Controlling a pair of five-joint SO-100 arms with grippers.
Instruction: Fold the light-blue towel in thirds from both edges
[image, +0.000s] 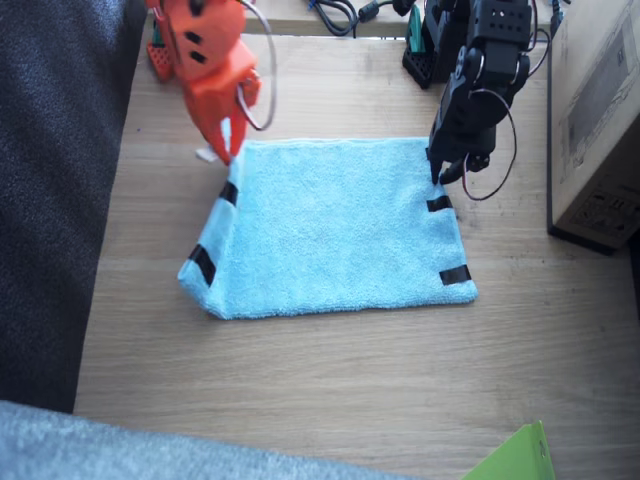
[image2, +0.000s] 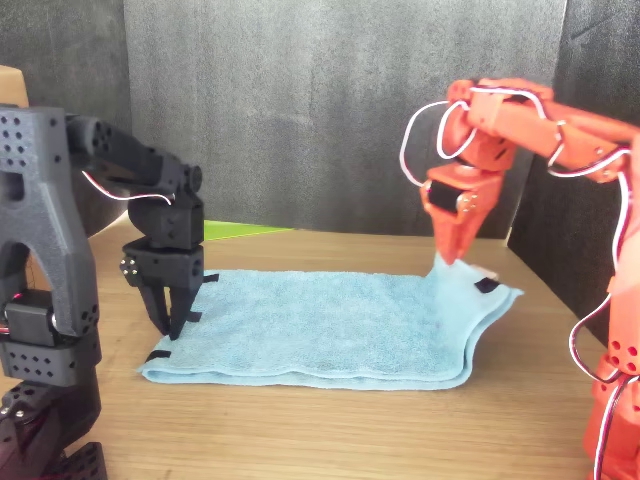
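Already the right claw, clamped on the far corner of its short edge, lifts that side of the light-blue towel off the tabletop, while the left claw, nearly together, rests its tips on the towel at the opposite edge.

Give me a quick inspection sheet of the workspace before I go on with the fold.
Surface: wooden table, bare around the cloth.
Job's things: light-blue towel lies spread out; the short side by the right arm is lifted off the table, the other lies flat.
Clutter: cardboard box at the table's edge; green sheet at a corner.
Grippers: right gripper pinches the towel's raised corner; left gripper points down at the opposite edge, grip unclear.
Cables: dark cables at the table's far edge; wire loops on both arms.
Surroundings: dark grey carpet; grey backdrop.
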